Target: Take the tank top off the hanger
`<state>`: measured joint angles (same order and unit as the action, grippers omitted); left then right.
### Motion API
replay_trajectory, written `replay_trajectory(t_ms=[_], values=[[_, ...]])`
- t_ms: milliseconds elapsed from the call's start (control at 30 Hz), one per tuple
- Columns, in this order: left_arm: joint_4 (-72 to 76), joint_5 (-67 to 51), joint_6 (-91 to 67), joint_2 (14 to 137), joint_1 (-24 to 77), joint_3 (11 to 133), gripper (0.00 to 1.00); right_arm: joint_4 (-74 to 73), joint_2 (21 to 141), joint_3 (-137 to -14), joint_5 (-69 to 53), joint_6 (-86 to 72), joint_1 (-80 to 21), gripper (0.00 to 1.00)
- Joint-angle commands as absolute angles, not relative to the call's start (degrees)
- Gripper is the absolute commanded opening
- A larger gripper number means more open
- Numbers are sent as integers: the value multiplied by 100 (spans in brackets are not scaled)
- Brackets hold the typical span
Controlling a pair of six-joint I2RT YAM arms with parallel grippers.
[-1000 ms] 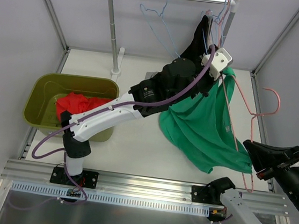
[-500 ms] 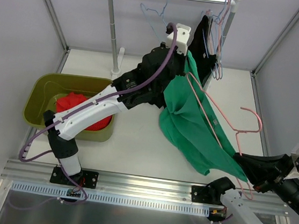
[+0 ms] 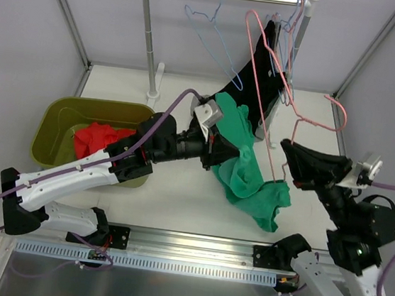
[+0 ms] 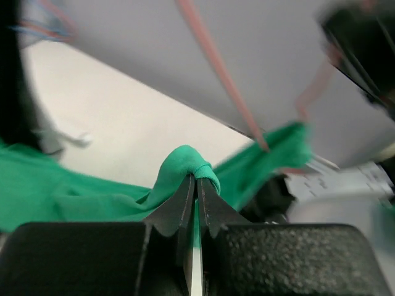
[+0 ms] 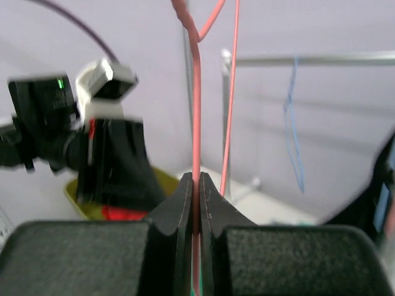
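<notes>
I was in the middle of the pulling-apart step. My left pincer (image 4: 196, 182) was pressed together on a bunched fold of the green tank top (image 3: 247, 179). My right pincer (image 5: 196, 185) was pinching the pink wire of the hanger (image 5: 196, 111), holding it up above the tabletop (image 3: 178, 196). The tank top hung between my two arms, its lower part sagging toward the tabletop. One end seemed to be caught where the wire's lower end ran into the cloth, so I judged it not yet free. The next move, as I saw it, called for drawing the cloth leftward, away from the wire, while I held the hanger firm or tipped it, so that the last loop could slide off without snagging.
</notes>
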<state>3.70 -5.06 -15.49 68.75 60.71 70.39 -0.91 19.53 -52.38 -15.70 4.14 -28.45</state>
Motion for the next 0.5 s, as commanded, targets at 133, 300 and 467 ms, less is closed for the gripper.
replay_trajectory(t_ms=[133,300,467], values=[[896,-2700,-1476,6916,6328,6549,0,6693,3620,-5352,-2206,-501,-2883,0],[476,-724,-1968,7154,6337,5960,0,2531,3998,-7334,-1465,351,-2874,0],[325,-474,-2276,7672,6337,5695,0,-1085,4385,-8198,690,729,-2874,0]])
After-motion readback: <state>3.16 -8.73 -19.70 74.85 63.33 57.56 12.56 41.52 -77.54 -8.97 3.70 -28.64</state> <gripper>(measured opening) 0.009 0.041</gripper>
